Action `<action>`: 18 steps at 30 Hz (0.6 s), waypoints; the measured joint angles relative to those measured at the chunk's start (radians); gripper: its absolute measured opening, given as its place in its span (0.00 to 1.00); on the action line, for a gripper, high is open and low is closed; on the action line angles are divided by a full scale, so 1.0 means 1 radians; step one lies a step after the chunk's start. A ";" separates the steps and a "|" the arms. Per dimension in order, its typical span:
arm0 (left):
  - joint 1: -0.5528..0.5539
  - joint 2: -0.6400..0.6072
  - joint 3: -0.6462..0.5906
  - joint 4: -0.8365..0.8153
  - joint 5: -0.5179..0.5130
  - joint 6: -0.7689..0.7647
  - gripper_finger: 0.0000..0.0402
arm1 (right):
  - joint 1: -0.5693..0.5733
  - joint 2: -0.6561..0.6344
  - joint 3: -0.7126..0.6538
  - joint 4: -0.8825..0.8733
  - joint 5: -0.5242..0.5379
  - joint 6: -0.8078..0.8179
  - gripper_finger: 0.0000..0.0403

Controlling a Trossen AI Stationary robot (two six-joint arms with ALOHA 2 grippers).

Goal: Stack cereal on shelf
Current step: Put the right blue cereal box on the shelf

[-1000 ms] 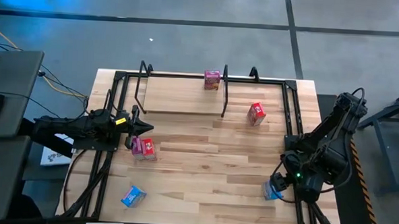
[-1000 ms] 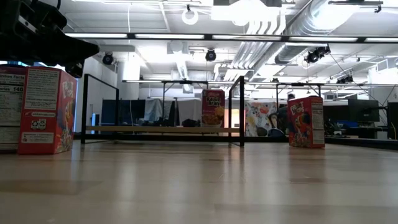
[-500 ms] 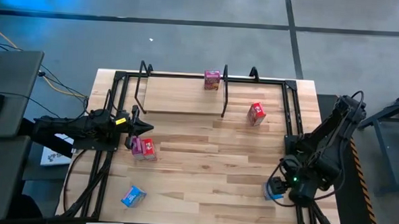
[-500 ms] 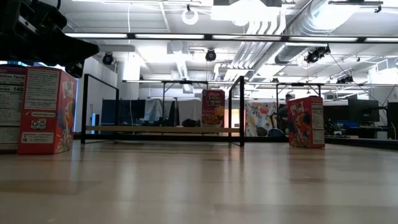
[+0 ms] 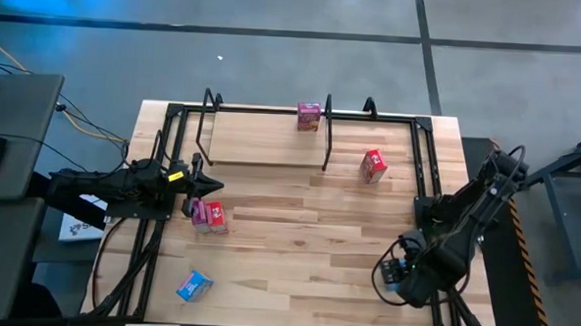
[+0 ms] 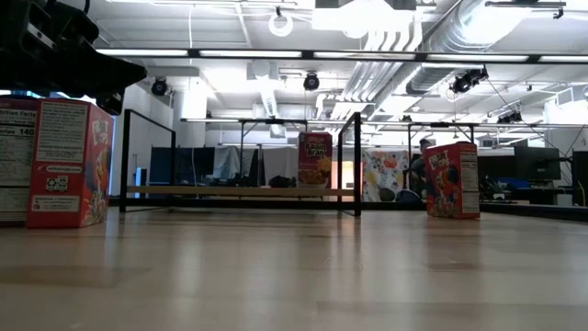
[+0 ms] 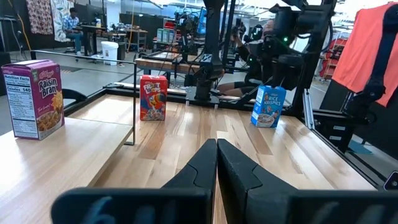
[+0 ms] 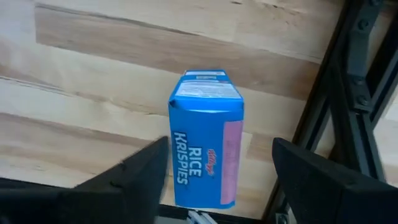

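Observation:
A blue Rice Krispies cereal box (image 8: 208, 140) stands upright on the table near its right edge. My right gripper (image 8: 221, 163) hangs open above it, pointing down, one finger (image 8: 146, 168) on each side of the box. A purple cereal box (image 5: 309, 116) stands on the shelf (image 5: 267, 137), at the board's right end. A red box (image 5: 373, 165), a pink box (image 5: 208, 215) and a second blue box (image 5: 194, 286) rest on the table. My left gripper (image 5: 214, 186) waits shut and level at the left, just beyond the pink box.
The shelf's black upright rails (image 5: 327, 135) rise at its ends. The table's black frame bars (image 5: 429, 179) run along the right edge, close beside the blue box, and along the left edge (image 5: 155, 226). Bare planks lie in the table's middle (image 5: 297, 232).
My right gripper has come down and moved toward the table's near edge and slightly left, tipping until it points straight down over the blue Rice Krispies box. Its fingers have stayed open. The boxes have not moved.

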 joint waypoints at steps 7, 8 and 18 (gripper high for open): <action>0.000 0.000 0.000 0.000 0.000 0.000 0.01 | -0.019 0.047 0.000 0.004 -0.007 0.000 0.67; 0.000 0.000 0.000 0.000 0.000 0.000 0.01 | -0.022 0.058 0.000 0.004 -0.007 0.000 0.67; 0.000 0.000 0.000 0.000 0.000 0.000 0.01 | -0.055 0.149 0.000 0.011 -0.052 -0.043 0.67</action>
